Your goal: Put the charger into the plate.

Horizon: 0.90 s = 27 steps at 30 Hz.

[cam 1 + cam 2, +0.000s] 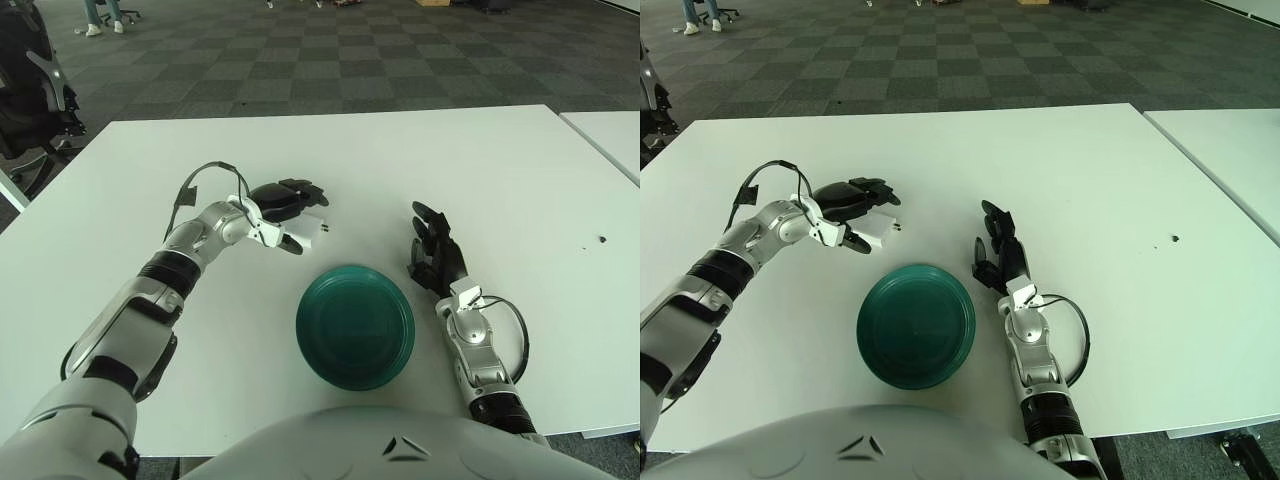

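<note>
On the white table [520,170], beyond the green plate [355,325], left hand [285,205] fingers are open at the white charger [308,228]. Charger: likely light, rigid, smooth; grip its flat sides. Right hand [435,255] beside plate, fingers relaxed

White table [500,170] carrying green plate [355,325] near front edge, white charger [310,227] lying toward middle.

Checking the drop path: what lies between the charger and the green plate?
Only bare white table, seen in both eye views. The left hand is open at the charger just beyond the green plate; the right hand shows right of it.
</note>
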Motion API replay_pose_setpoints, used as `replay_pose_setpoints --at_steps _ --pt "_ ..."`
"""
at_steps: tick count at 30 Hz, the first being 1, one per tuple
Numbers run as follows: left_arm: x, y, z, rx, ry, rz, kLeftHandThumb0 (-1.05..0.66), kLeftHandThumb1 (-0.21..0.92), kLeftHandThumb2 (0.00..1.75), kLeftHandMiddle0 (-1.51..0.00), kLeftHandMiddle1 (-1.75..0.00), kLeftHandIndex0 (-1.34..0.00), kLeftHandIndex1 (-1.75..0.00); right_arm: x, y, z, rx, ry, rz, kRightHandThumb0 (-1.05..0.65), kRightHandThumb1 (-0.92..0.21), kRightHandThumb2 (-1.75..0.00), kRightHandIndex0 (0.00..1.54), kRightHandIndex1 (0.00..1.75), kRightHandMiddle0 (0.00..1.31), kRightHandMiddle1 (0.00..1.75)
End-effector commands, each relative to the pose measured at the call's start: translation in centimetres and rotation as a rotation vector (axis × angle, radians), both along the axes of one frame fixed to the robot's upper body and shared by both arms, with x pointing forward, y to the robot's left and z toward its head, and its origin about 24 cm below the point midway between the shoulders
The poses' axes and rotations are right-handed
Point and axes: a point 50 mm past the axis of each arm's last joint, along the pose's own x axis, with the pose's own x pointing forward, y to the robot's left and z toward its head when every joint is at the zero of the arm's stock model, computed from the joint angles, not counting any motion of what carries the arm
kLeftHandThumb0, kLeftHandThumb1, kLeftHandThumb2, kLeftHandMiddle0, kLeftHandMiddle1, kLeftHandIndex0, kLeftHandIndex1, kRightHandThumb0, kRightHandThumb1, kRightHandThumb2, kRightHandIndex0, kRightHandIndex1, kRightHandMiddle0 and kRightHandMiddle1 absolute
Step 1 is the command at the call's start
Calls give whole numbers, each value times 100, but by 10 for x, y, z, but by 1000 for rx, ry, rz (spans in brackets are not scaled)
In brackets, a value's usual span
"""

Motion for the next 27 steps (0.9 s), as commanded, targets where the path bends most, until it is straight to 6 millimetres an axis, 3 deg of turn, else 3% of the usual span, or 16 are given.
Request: replay_pose_setpoints --at_steps 1,15,27 --pt "6 -3 5 36 -9 -9 -105 92 41 -11 -3 0 -111 -45 11 -52 30 281 2 -84 -92 -92 28 5 0 63" --pt "18 0 -21 157 81 54 -105 92 38 -13 -3 -2 -125 -44 13 -46 24 244 22 -84 -92 -93 33 7 0 67" --pt "8 -5 -52 141 204 126 -102 92 23 -17 -4 -1 -143 -46 9 -45 23 249 29 -83 -92 -93 30 5 0 64"
